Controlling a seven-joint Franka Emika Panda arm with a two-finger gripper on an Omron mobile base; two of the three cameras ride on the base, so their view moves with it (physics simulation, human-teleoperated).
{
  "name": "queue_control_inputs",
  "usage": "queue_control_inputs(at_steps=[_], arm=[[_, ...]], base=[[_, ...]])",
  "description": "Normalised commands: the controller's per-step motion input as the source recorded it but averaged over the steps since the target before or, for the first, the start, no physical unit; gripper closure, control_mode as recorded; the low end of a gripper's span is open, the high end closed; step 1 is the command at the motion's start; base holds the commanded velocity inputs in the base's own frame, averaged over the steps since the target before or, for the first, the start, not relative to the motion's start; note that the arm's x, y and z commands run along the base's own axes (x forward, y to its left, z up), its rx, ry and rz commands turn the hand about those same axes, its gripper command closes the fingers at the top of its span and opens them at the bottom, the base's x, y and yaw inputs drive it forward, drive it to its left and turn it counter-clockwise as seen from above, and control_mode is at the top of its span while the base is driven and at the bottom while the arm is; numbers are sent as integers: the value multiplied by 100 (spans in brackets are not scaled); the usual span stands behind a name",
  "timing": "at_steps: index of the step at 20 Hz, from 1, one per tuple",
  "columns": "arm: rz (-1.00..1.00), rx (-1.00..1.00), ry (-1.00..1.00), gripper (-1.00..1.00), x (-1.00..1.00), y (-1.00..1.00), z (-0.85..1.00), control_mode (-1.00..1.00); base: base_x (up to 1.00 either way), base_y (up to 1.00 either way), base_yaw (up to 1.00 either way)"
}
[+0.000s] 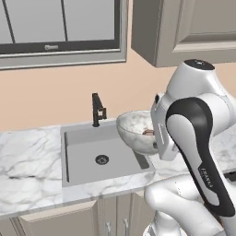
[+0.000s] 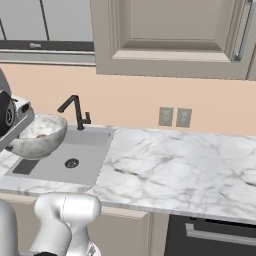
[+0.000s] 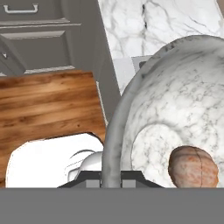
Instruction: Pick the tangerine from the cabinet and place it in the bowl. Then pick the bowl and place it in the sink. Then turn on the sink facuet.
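My gripper (image 3: 111,176) is shut on the rim of the mottled whitish-grey bowl (image 1: 135,130), holding it tilted in the air over the right end of the sink (image 1: 83,154). The tangerine (image 3: 193,166) lies inside the bowl, and a small part of it shows as a brownish spot (image 1: 148,132). In the right base view the bowl (image 2: 36,136) hangs at the left, above the sink (image 2: 87,150). The black sink faucet (image 1: 97,109) (image 2: 76,112) stands behind the basin. The pale grey bottom frame of a glass-panelled appliance runs along the upper left.
White veined marble counter (image 2: 170,160) stretches to the right of the sink. Panelled beige door cabinets (image 2: 170,35) hang above it. Two wall sockets (image 2: 174,117) sit on the peach wall. A dark appliance front (image 2: 210,235) is below the counter at the right.
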Motion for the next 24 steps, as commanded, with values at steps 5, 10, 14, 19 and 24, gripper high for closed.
queue_control_inputs(at_steps=[5, 10, 14, 19, 24], arm=[[0, 0, 0, 100, 0, 0, 0, 100], [0, 0, 2, 100, 0, 3, 0, -100], [1, 4, 4, 100, 0, 22, -20, -100], [-13, 0, -2, 100, 12, 35, -80, -100], [-26, -1, -10, 100, 27, 29, -64, -100]], base=[[30, 0, 0], [0, 0, 0], [0, 0, 0], [0, 0, 0], [0, 0, 0]])
